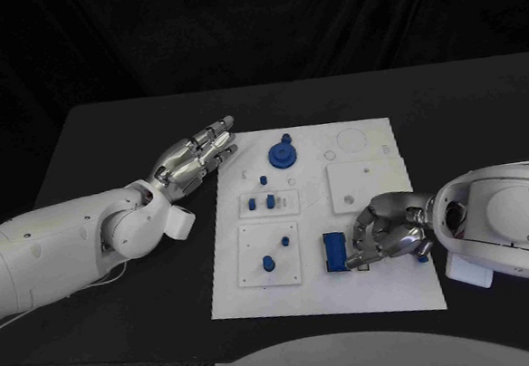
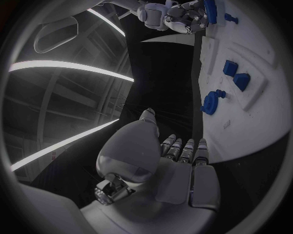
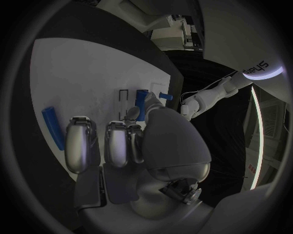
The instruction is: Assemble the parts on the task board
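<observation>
Seemingly small, light and rigid, the blue block (image 1: 336,252) sits by the right hand (image 1: 390,238), grasp uncertain; left hand (image 1: 195,158) is released.

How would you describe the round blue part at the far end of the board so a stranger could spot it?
Start at the white task board in the middle of the black table, then look to its far edge, near the left hand. The round blue part lies there, a flat disc with a small knob, by far the widest and roundest blue piece.
</observation>
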You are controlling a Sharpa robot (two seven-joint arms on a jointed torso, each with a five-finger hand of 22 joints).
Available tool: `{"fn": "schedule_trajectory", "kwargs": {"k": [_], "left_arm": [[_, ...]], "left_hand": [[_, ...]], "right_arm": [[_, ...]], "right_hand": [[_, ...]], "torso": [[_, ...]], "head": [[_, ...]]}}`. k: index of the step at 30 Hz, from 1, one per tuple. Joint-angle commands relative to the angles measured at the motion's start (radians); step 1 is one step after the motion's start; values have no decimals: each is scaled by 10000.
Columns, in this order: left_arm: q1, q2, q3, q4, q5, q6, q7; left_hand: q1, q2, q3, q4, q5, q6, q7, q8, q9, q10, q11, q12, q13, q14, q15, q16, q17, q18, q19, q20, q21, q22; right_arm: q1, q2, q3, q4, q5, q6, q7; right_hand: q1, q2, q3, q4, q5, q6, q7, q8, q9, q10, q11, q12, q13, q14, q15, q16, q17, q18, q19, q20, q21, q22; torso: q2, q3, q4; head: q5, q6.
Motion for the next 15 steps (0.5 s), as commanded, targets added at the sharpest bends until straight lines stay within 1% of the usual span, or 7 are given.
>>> {"fn": "schedule_trajectory", "kwargs": {"k": [1,5,7,12,14,15], "left_arm": [[-16,25,8,6,-17,126,179],[-20,22,8,2,-17,134,178],[-22,20,8,2,-17,138,174],[-28,22,8,0,-17,154,158],[-31,20,8,-1,-17,158,154],[-32,18,8,0,-17,160,152]], "left_hand": [[88,19,16,-26,61,11,73,65,8,-2,-12,14,-7,-4,-41,-36,-9,-18,-10,83,-33,-14],[92,25,21,-28,65,11,74,65,8,-2,-8,16,-7,-4,-50,-36,-9,-9,-10,83,-33,-14],[92,25,21,-28,65,11,74,65,8,-2,-8,16,-7,-4,-50,-36,-9,-9,-10,83,-33,-14],[101,41,32,-32,77,13,77,65,8,-2,-2,18,-6,-4,-55,-36,-9,5,-10,88,-33,-14],[109,52,41,-37,88,17,80,65,9,-2,0,19,-6,-4,-57,-36,-9,13,-10,93,-33,-14],[109,52,41,-37,88,17,80,65,9,-2,0,19,-6,-4,-57,-36,-9,13,-10,93,-33,-14]], "right_arm": [[-49,22,-1,5,-48,-132,-286],[-63,51,-1,-2,-48,-90,-301],[-68,69,-1,-6,-48,-38,-315],[-102,94,-1,-19,-74,21,-323],[-111,39,0,11,-90,-41,-273],[-113,2,0,33,-105,-85,-245]], "right_hand": [[-18,82,12,-43,16,64,-2,49,6,1057,-75,26,2635,686,-51,-52,538,-19,428,-66,-17,2143],[-3,109,15,-58,21,69,-3,49,6,1057,-77,26,2635,688,-51,-48,546,-18,428,-67,-19,2142],[65,111,2,-132,19,72,-6,48,8,1057,-79,26,2635,688,-53,-49,544,-17,427,-68,-20,2141],[202,55,-70,-300,-1,75,-8,45,14,1057,-81,26,2635,689,-56,-48,543,-20,432,-71,-7,2144],[209,39,-86,-314,-9,76,-7,45,15,1057,-81,26,2635,687,-57,-52,533,-18,428,-72,-18,2141],[148,-8,-156,-296,-18,78,-2,41,15,1057,-78,26,2635,688,-56,-49,539,-20,431,-72,-9,2143]], "torso": [[-4,1,-4],[-9,7,-2],[-6,9,7],[-20,10,-5],[-26,11,-1],[-27,12,-1]], "head": [[-2,-1],[11,-1],[8,-1],[31,-1],[42,-1],[41,-1]]}}
